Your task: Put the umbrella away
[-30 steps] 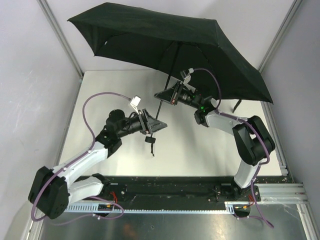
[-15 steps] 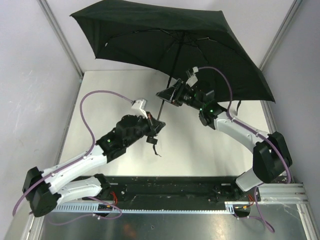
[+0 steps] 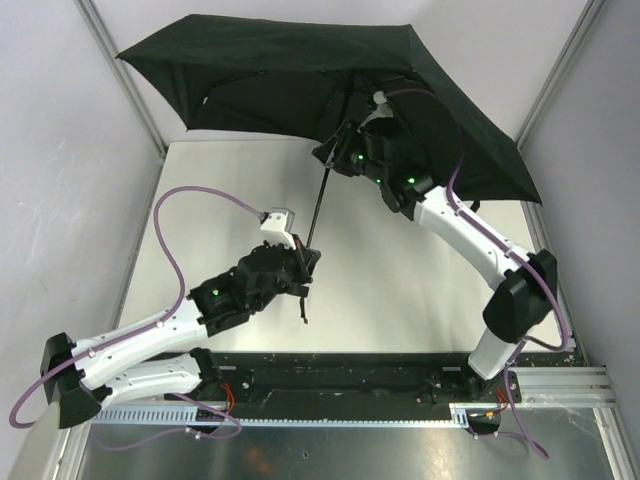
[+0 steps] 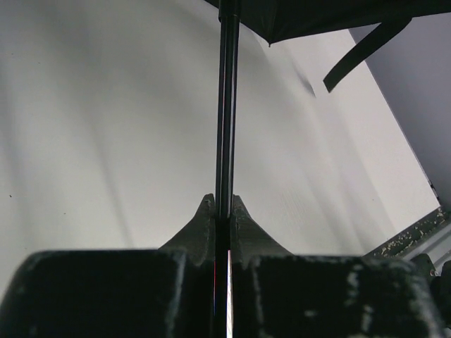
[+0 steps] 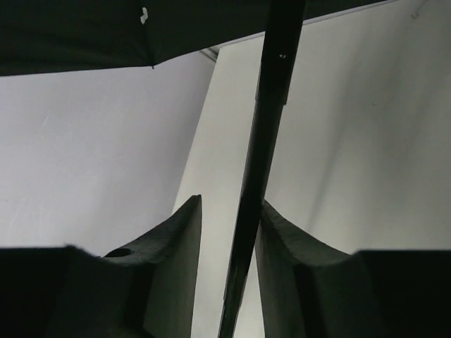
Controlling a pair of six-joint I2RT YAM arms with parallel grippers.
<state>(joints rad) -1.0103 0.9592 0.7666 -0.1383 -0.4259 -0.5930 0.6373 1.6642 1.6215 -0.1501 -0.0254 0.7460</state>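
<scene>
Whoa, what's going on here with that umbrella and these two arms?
Two robot arms are handling a black folding fabric umbrella, which is spread fully open above the white table. The left gripper is clamped shut on the thin metal shaft near its lower end. The right gripper sits higher up, just under the spread fabric, with its jaws apart around the shaft. Nothing is folded away yet.

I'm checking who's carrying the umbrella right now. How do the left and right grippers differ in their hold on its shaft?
The left gripper is shut tight on the umbrella shaft; the right gripper stands open, only straddling it. The left gripper sits at the shaft's low end, the right gripper high under the canopy. Both align on that shaft.
</scene>
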